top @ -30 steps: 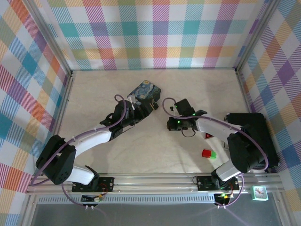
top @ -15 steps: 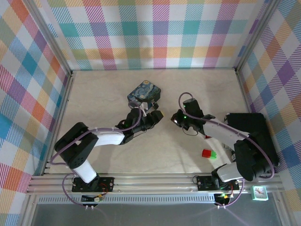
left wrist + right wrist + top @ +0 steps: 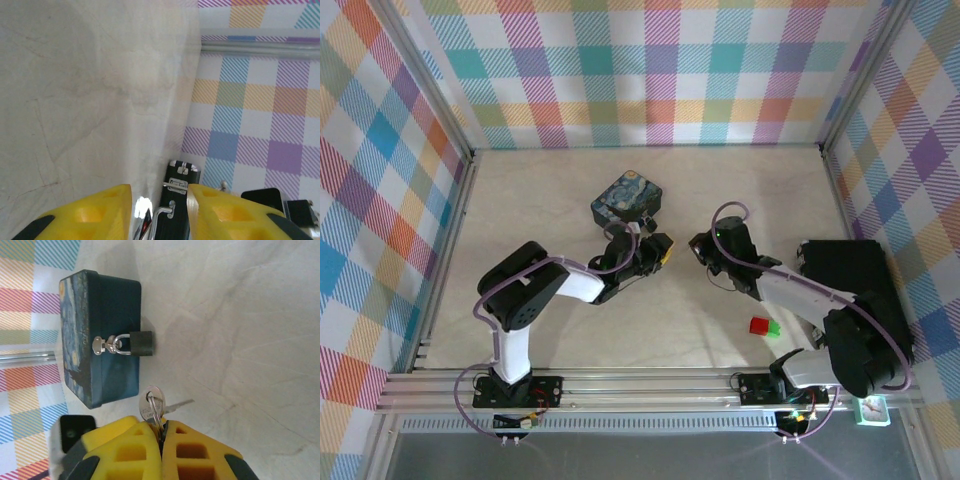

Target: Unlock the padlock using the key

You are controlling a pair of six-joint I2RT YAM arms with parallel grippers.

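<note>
Table (image 3: 540, 200): pale and marble-patterned, with checked walls (image 3: 650, 70) on the left, far and right sides.
Tin (image 3: 625, 196): 1 blue painted tin, in the middle of the table a little toward the far side; we also see it in the right wrist view (image 3: 100, 335).
Padlock (image 3: 140, 343): small black body with a thin silvery shackle, hanging from the silvery clasp on the side of the tin that faces the right gripper. The shackle passes through the clasp and looks closed.
Key bunch (image 3: 154, 405): a silvery ring with thin keys, pinched at the right gripper's tips. 1 blade sticks out sideways over the table. The bunch is near the padlock but clearly apart from it.
Right gripper (image 3: 162, 432): the 2 yellow fingers (image 3: 125, 445) are pressed together on the key bunch. In the top view (image 3: 701, 246) it sits right of the tin and points toward it.
Left gripper (image 3: 160, 202): the 2 yellow fingers (image 3: 95, 212) stand apart, holding nothing. A black and silvery part shows in the gap beyond them, and we cannot tell what it is. In the top view (image 3: 660, 251) it sits just on the near side of the tin, left of the right gripper and apart from it.
Blocks: 1 red block (image 3: 757, 326) and 1 green block (image 3: 774, 327), touching side by side on the near right of the table, well apart from the tin.
Black box (image 3: 855, 270): against the right wall, beside the right arm.
</note>
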